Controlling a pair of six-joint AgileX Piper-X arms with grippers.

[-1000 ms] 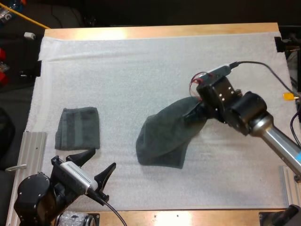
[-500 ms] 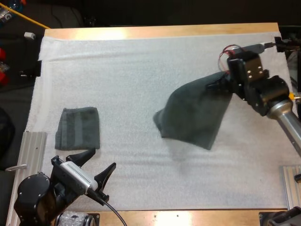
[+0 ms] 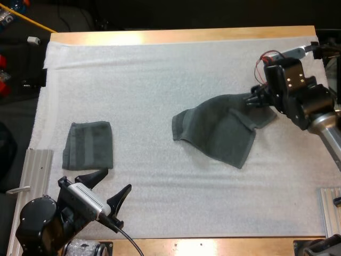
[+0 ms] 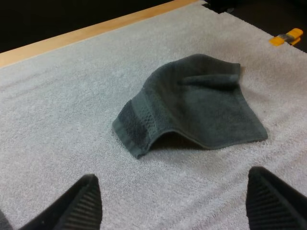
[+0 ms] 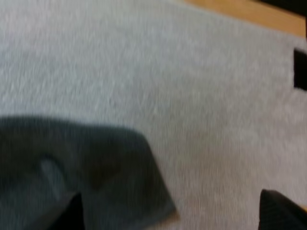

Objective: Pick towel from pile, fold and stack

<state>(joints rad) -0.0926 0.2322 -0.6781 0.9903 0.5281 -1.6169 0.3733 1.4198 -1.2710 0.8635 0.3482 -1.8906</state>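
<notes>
Towel [image 3: 216, 130] rumpled on the white mat's [image 3: 160, 69] right half, left edge humped.
Folded towel [image 3: 88, 145] at mat's left; right gripper [image 3: 253, 100] at mat's right, left gripper [image 3: 113, 181] near-left, both spread-fingered. Folding it unflattened risks a crooked fold.

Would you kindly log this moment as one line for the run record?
left claw: open, near folded towel | right claw: open, at corner of loose towel | loose towel: rumpled on mat
</notes>
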